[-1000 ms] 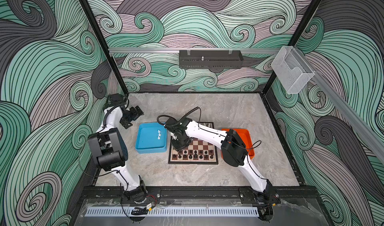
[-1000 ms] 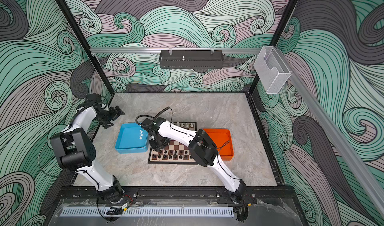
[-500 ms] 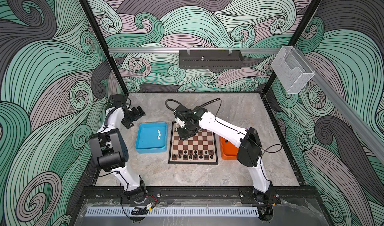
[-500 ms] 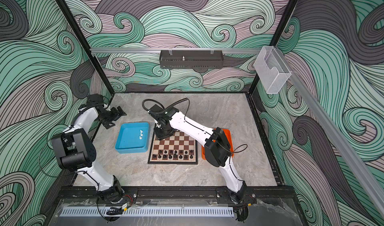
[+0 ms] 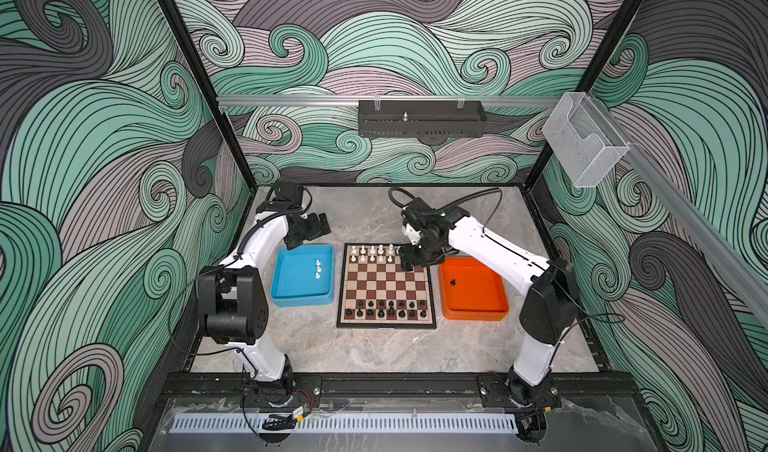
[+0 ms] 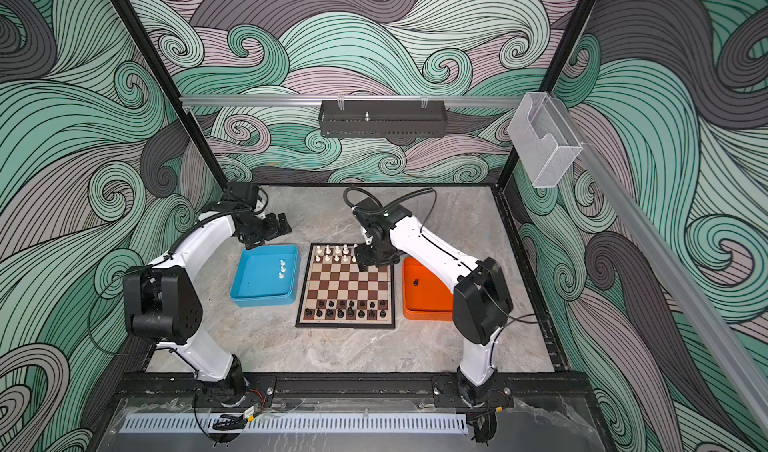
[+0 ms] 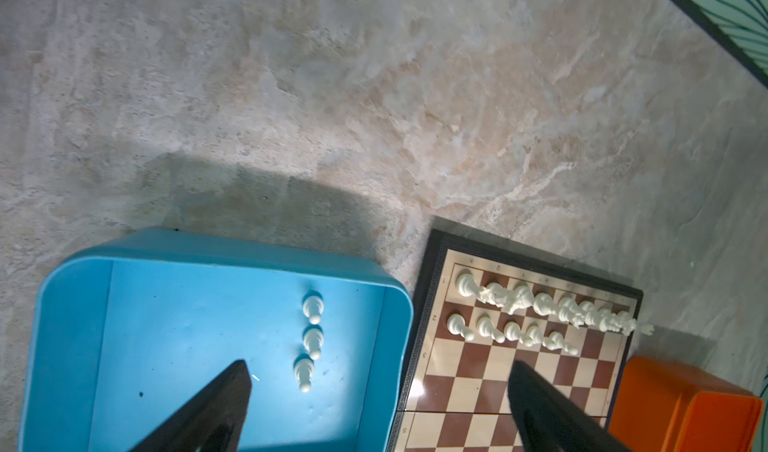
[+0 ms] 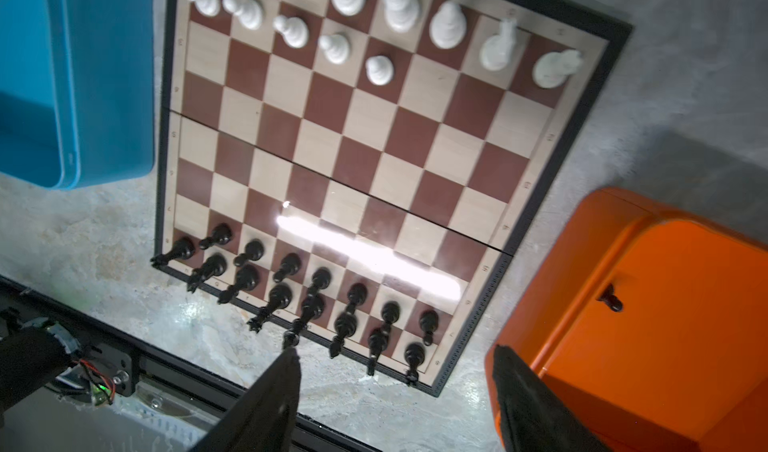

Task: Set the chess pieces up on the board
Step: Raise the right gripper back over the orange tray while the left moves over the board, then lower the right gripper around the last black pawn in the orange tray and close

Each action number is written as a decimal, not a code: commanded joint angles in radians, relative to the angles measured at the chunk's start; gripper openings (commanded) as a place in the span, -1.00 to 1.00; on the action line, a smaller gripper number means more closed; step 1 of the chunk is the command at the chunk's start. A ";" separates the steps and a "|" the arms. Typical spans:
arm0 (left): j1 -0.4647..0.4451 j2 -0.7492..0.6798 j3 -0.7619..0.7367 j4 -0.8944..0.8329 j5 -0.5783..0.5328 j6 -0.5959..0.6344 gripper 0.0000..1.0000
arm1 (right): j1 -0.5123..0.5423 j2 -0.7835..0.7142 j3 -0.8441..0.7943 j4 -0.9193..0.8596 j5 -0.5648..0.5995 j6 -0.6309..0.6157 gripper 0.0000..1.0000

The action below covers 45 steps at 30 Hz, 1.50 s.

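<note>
Square flat chessboard (image 5: 386,281): brown and cream checks, pale margin, black frame. White plastic chessmen (image 5: 372,258) and black plastic chessmen (image 5: 391,312). Blue rectangular plastic tray (image 5: 301,302); orange rectangular plastic tray (image 5: 473,315). Stone-look tabletop (image 5: 374,350): grey-beige marbling. Enclosure walls (image 5: 83,159): teal, mauve and grey swirls outlined in black.

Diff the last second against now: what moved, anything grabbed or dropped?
Right pincer swept from the board's left side to its far right corner and opened; it holds nothing, and what it released, if anything, isn't visible. Left pincer, open throughout, edged right toward the blue tray's far edge. Board, blue tray, orange tray unmoved.
</note>
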 commanded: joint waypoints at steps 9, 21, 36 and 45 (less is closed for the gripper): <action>-0.212 -0.029 0.063 -0.079 -0.098 0.070 0.97 | -0.246 -0.126 -0.234 0.052 0.038 -0.039 0.96; -0.412 0.072 0.192 -0.140 -0.086 0.118 0.97 | -0.364 -0.092 -0.346 0.141 0.042 -0.061 0.59; -0.432 0.097 0.219 -0.166 -0.128 0.141 0.97 | -0.364 -0.003 -0.387 0.202 0.018 -0.034 0.08; -0.426 0.104 0.202 -0.157 -0.140 0.123 0.97 | -0.361 0.019 -0.383 0.213 0.002 -0.025 -0.08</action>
